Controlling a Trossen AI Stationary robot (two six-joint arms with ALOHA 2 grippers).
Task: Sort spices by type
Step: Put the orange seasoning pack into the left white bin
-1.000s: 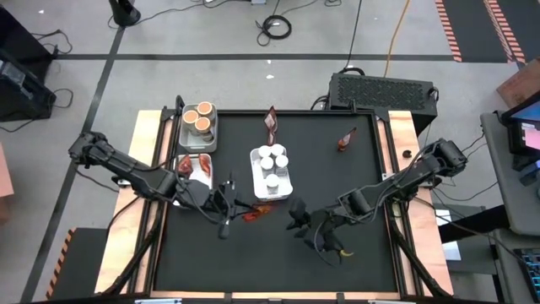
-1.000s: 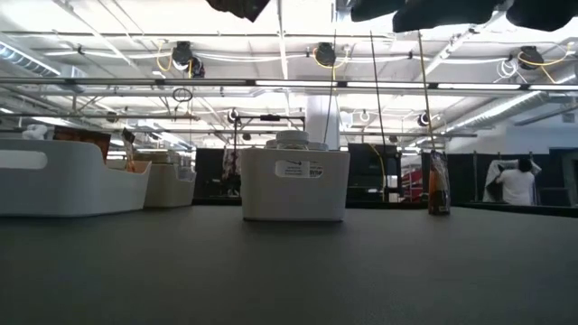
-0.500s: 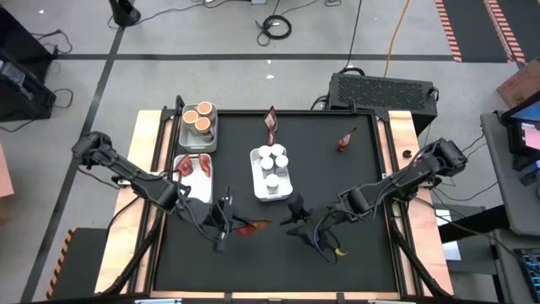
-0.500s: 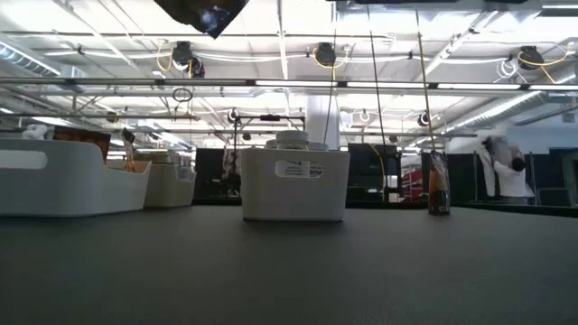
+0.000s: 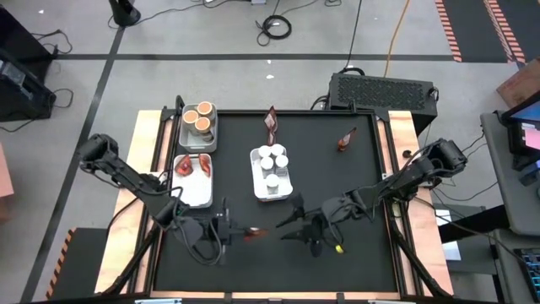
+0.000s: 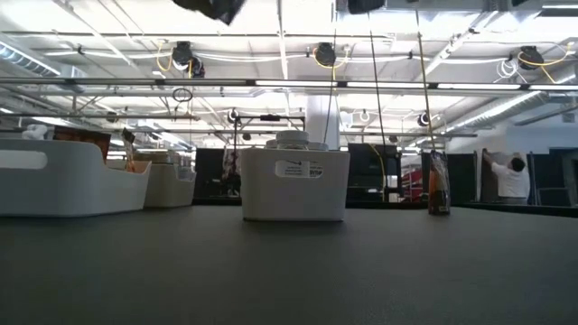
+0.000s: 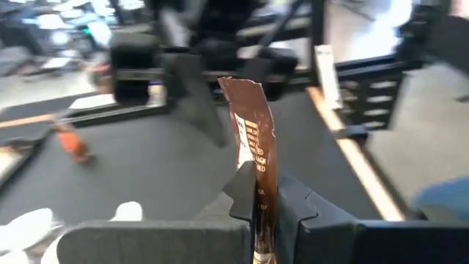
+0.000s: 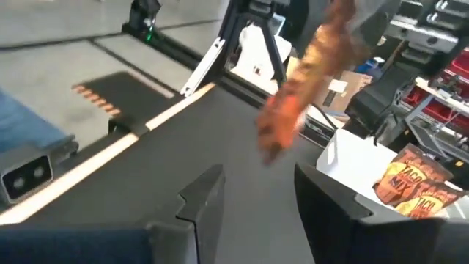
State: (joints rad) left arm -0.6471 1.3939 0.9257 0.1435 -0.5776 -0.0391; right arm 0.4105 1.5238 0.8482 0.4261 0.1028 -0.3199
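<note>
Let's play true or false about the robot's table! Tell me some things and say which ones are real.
1. The left tool is pinching a brown packet. True.
2. The right tool is squeezing a jar. False: its fingers are open with nothing between them.
3. The middle tray holds white-capped jars. True.
4. The orange-topped tubs sit in the tray at the far left corner. True.
5. Every packet is already in a tray. False: one packet is out on the black mat near the far edge.
</note>
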